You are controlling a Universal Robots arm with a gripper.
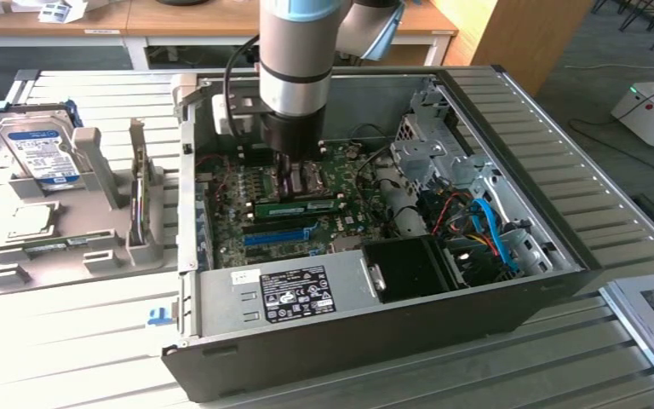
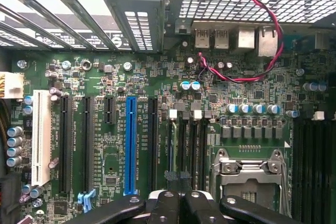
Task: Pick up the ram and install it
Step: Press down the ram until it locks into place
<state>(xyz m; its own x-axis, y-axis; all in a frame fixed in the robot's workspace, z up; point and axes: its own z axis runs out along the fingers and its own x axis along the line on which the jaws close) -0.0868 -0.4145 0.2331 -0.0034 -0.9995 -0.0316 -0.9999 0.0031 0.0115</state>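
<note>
The ram [image 1: 300,206], a slim green stick with dark chips, lies lengthwise on the motherboard [image 1: 253,192] inside the open computer case [image 1: 554,247], just above the blue slot [image 1: 276,236] as the exterior view has it; whether it is fully seated cannot be told. The tool [image 1: 289,181] stands over the middle part of the ram, a little left of its centre in the exterior view, its dark fingers clenched together and pointing straight down, tips at or just above the stick; no object shows between them, and contact cannot be made out. In the wrist view the black fingers [image 2: 173,208] sit closed side by side over the board, with the long blue slot [image 2: 129,145] beside them, black card slots and a white slot [image 2: 41,137] further off, the metal processor socket [image 2: 249,174] on the other side, and a red and black cable [image 2: 247,74] looping near the rear ports. The power supply [image 1: 287,294] with its label fills the case's near corner. On the slatted counter [image 1: 65,341], to the exterior view's left of the case, a grey holder [image 1: 71,247] carries a hard drive [image 1: 41,153] standing upright.
</note>
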